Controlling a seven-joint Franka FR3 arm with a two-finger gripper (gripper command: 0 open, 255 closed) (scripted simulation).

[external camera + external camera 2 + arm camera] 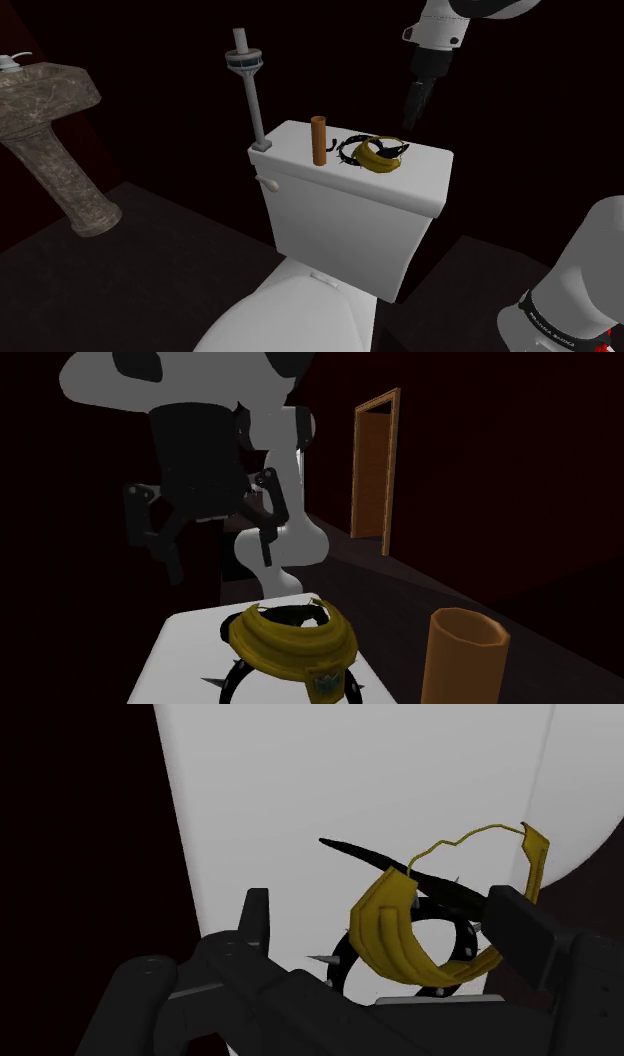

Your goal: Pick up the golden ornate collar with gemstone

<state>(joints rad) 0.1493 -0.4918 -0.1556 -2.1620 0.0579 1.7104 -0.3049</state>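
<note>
A golden collar (380, 158) lies on a white toilet tank lid (425, 180), tangled over a black spiked collar (347, 959) that it partly hides. Its gem pendant (327, 683) is cut off at the second exterior view's bottom edge. A brown cylinder (319, 140) stands nearby, towards the shoulder view's left, with a small black hook right beside it. The black jaws hang above, spread apart and empty. In the wrist view the golden collar lies between them, untouched.

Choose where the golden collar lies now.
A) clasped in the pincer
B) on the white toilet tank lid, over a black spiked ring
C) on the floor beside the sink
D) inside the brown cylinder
B: the golden collar rests on the toilet tank lid, overlapping the black spiked ring, with the open pincer above it.
</note>
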